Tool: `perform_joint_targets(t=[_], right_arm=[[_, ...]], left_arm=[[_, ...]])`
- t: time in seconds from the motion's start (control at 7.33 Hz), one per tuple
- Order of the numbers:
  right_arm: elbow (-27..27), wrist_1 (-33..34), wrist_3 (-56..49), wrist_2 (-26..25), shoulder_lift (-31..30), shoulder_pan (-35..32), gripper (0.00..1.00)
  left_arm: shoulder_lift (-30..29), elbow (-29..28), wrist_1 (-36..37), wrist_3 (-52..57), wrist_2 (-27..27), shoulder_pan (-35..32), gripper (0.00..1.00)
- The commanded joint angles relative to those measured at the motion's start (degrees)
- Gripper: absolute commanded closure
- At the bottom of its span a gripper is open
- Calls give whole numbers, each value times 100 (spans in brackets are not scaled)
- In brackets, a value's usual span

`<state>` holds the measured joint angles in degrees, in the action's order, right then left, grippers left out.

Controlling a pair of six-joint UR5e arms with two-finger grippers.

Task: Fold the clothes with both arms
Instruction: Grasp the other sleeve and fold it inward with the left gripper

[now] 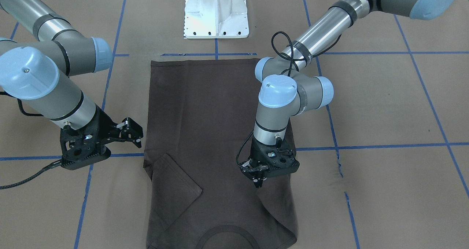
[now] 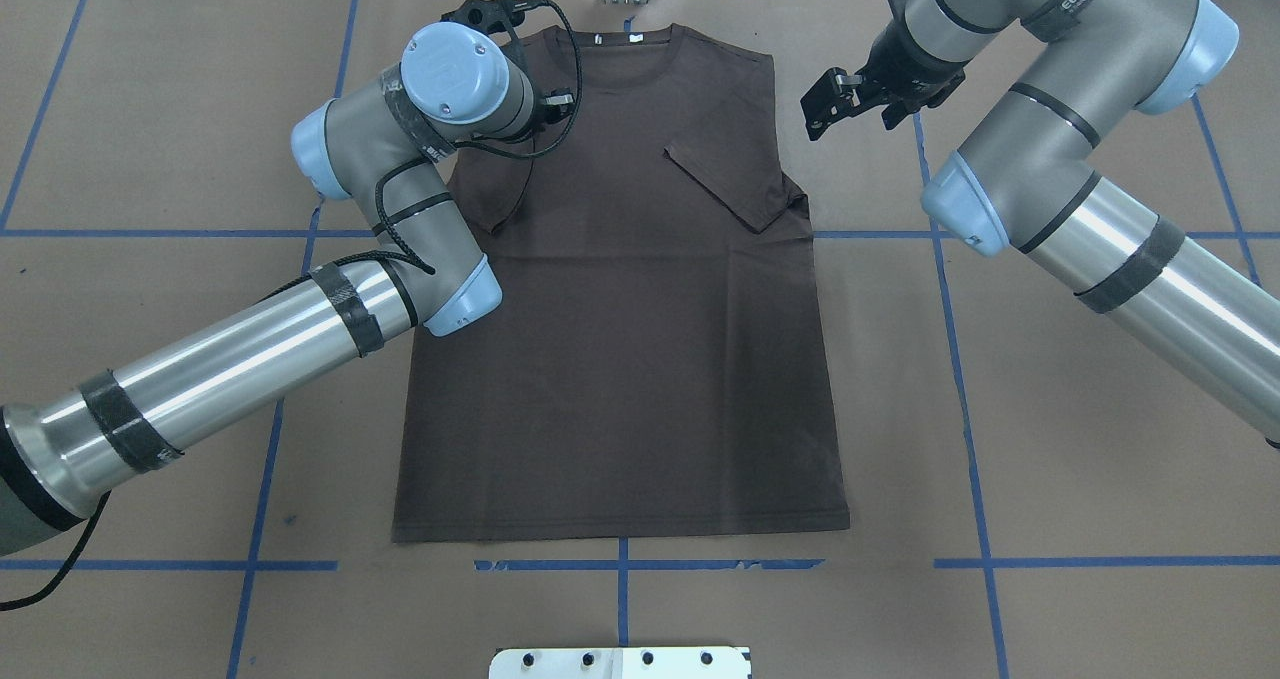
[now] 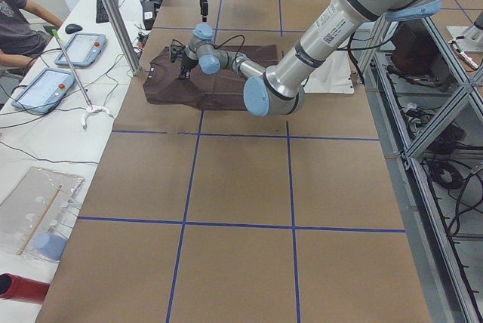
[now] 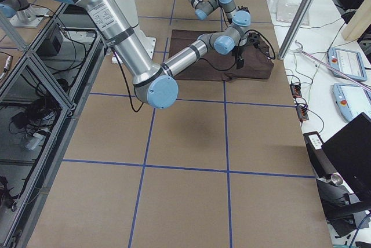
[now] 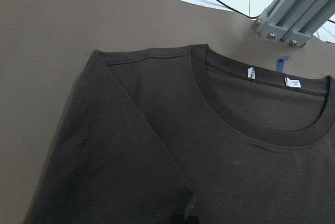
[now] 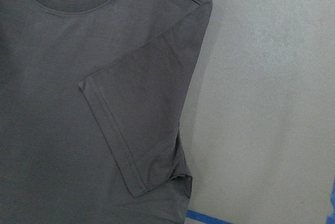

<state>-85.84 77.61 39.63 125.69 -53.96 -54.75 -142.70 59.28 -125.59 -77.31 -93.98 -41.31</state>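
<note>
The dark grey-brown T-shirt [image 1: 205, 113] lies flat on the brown table, collar [image 2: 625, 59] at the far edge from the robot. Both sleeves are folded inward over the body. My left gripper [image 1: 258, 184] points down over the shirt's left shoulder, shut on the corner of the folded left sleeve [image 2: 500, 194]; its tips show at the bottom of the left wrist view [image 5: 184, 219]. My right gripper [image 1: 130, 131] is open and empty, hanging just off the shirt's edge beside the folded right sleeve [image 6: 141, 130]; it also shows in the overhead view [image 2: 835, 109].
The white pedestal [image 1: 216, 12] stands beyond the shirt's hem, on the robot's side. Blue tape lines [image 2: 950, 309] grid the table. An aluminium post [image 5: 298, 9] stands past the collar. A bench with tablets [image 3: 45, 85] and a seated person [image 3: 19, 21] lie beyond that edge.
</note>
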Motion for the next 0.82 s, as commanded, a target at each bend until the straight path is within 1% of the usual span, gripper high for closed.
perform_joint_targets(t=[0.0,0.14,0.27,0.41,0.55,0.68], right_arm=[[-3,9,-7,17,-9,-1,0],[-12,18,10,17,-27,25,0],[-117,18,19,61,-149,34,0],[-396,61,36,122,-359,34,0],[-886,53,202,210,-874,139,0],[-1317,44,647,176,-1332,462,0]], left_arm=[[48,292,-351,5,-232,-17,0],[493,1122,-117,-21,-774,-17,0],[1315,2287,94,5,-927,0,0],[1732,3004,401,22,-955,9,0],[1832,3576,1274,49,-1094,9,0],[1868,4191,1979,214,-1113,35,0]])
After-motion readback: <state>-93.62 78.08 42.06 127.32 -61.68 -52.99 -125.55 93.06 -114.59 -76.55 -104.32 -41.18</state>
